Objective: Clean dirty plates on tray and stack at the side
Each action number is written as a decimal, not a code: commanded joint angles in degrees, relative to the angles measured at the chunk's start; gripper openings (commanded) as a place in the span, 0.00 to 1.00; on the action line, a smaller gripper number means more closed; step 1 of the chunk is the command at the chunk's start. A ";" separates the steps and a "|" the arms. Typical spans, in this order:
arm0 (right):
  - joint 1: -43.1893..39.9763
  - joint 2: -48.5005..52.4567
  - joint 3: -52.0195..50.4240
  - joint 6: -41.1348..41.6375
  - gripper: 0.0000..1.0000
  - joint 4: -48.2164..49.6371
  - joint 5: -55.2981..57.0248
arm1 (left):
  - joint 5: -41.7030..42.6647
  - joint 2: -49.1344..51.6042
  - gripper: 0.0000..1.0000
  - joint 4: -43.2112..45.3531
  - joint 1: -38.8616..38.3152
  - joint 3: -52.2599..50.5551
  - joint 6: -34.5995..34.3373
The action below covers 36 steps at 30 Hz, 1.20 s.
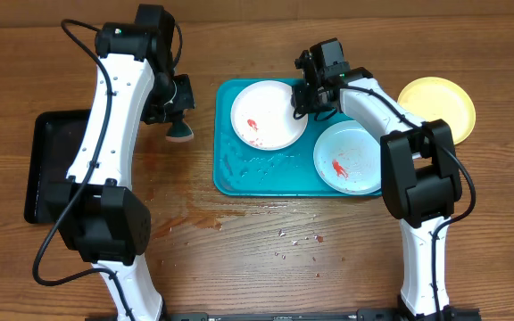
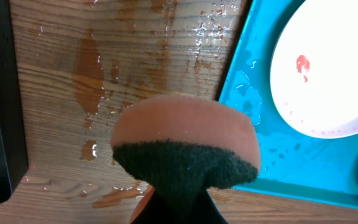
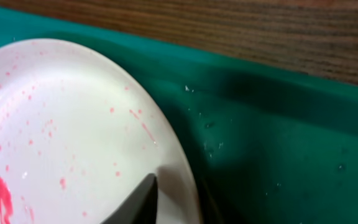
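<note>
Overhead: the turquoise tray [image 1: 239,183] sits centre frame. In it lie the white plate [image 1: 269,114], upper left, and the mint plate [image 1: 349,158], lower right, both smeared red. The yellow plate [image 1: 440,105] rests on the table [image 1: 239,267] just right of the tray. My right gripper [image 1: 310,100] is at the white plate's right rim. My left gripper [image 1: 179,118] pinches a sponge [image 1: 183,134] above the table, between a black tray [image 1: 47,165] and the turquoise one.

Left wrist: the sponge fills the centre, with water puddles [image 2: 86,68] on the wood behind.

Right wrist: one finger [image 3: 138,202] lies on the white plate. I cannot tell whether the grip is closed.
</note>
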 commanded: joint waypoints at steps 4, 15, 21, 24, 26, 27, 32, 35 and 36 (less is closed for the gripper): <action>0.33 0.04 1.25 2.73 0.04 -9.29 0.31 | 3.26 0.68 0.04 0.11 -0.42 -0.04 1.14; 0.44 0.04 2.38 11.69 0.17 -22.18 -2.32 | 9.86 0.72 0.04 6.16 -7.61 -0.04 0.96; 0.61 0.09 2.38 11.72 0.23 -18.14 -2.54 | 9.57 0.83 0.04 14.56 -12.48 -1.68 -1.05; 1.18 0.11 1.79 11.74 0.12 -19.34 -2.54 | 9.42 0.85 0.04 18.69 -13.90 -4.42 -3.41; 1.55 0.11 1.03 11.78 0.11 -19.96 -2.54 | 9.51 0.87 0.04 21.18 -14.23 -6.80 -5.16; 1.68 0.11 0.42 11.93 0.11 -20.28 -2.54 | 9.97 0.87 0.04 22.80 -14.32 -8.39 -5.25; 1.77 0.11 -0.96 14.64 0.16 -20.94 -2.56 | 11.37 1.05 0.04 26.91 -14.32 -13.05 -5.18; 1.79 0.11 -0.96 16.02 0.23 -22.62 -2.75 | 11.43 1.05 0.04 30.36 -14.34 -15.65 -5.20; 1.79 0.11 -0.96 16.00 0.24 -22.77 -2.73 | 11.47 1.05 0.04 31.06 -14.34 -16.20 -5.20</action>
